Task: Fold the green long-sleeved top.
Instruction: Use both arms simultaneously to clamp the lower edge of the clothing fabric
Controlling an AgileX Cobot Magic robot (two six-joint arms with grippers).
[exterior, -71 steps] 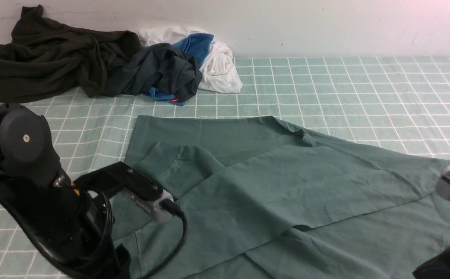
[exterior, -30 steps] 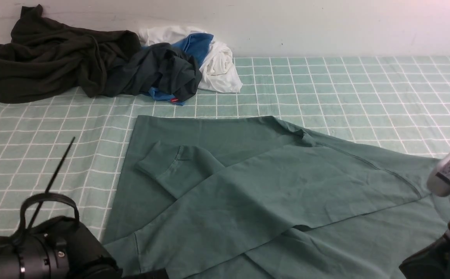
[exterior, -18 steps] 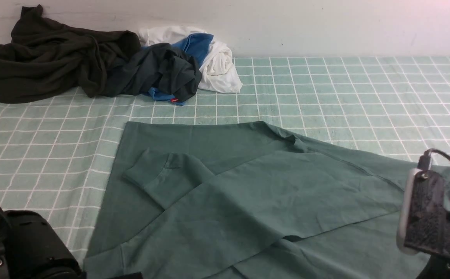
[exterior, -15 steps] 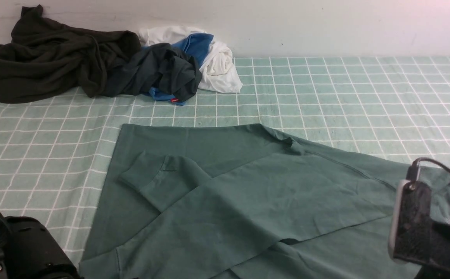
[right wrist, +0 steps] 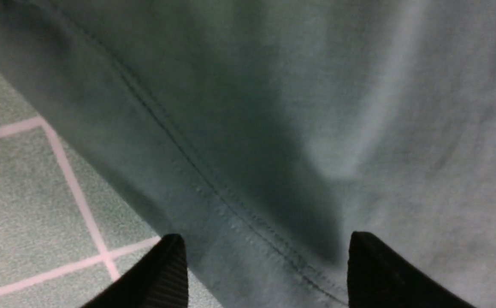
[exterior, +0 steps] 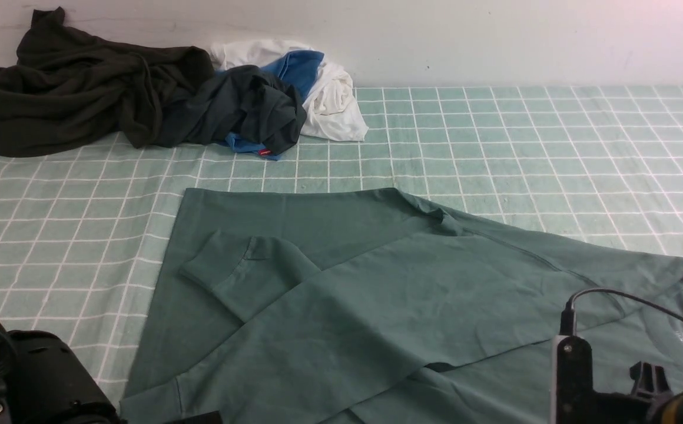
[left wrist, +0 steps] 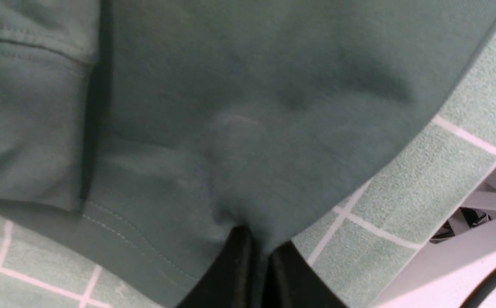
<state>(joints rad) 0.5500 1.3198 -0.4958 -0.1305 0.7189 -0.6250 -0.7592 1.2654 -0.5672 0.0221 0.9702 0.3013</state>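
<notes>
Two tools at a green long-sleeved top spread on the checked worktop: left tool clamped on its near hem, right tool with jaws apart over a seam.

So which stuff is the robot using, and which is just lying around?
Job: green long-sleeved top; left gripper, pinching it; right gripper, open over it.
Lying about: blackish-olive garment; dark charcoal garment; white and blue clothes.

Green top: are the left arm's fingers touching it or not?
Touching. The left wrist view shows the left arm's fingers shut together, with the green top puckered and pinched right at their tips.
</notes>
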